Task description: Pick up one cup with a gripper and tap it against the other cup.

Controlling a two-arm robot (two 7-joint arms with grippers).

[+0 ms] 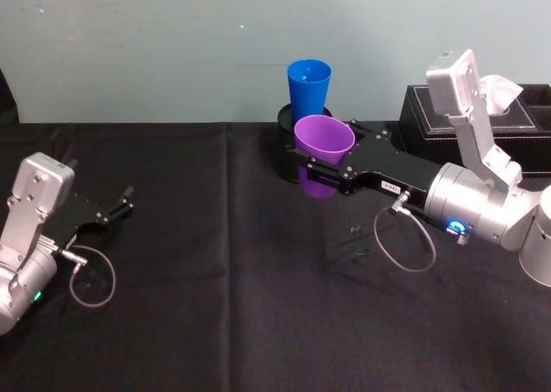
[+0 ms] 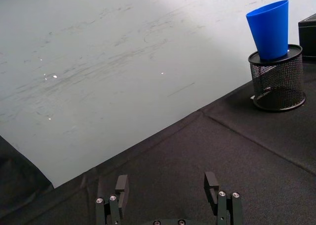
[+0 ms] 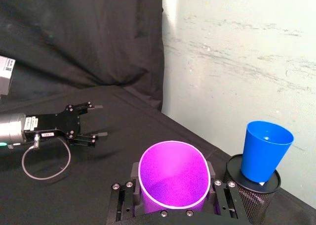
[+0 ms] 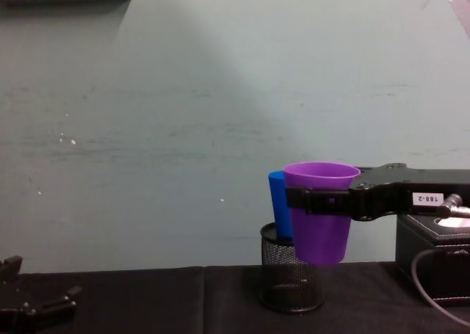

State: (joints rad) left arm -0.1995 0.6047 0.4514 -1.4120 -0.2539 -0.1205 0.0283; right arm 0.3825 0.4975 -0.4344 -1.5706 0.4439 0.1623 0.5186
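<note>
Right gripper [image 4: 316, 199], black two-fingered claw, closed around raised purple plastic tapered tumbler [image 4: 317, 235]; bright blue plastic tumbler [image 1: 309, 84] on upturned black mesh pen holder [image 4: 292, 281] just beyond its fingertips, hard tap may topple both; left gripper [image 1: 127, 199] idle, fingers spread.

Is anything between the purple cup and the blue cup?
Nothing visible stands between them. The right gripper holds the purple cup in the air close to the blue cup, which stands on top of a black mesh holder; the whole cup is exposed. The left gripper rests far left.
</note>
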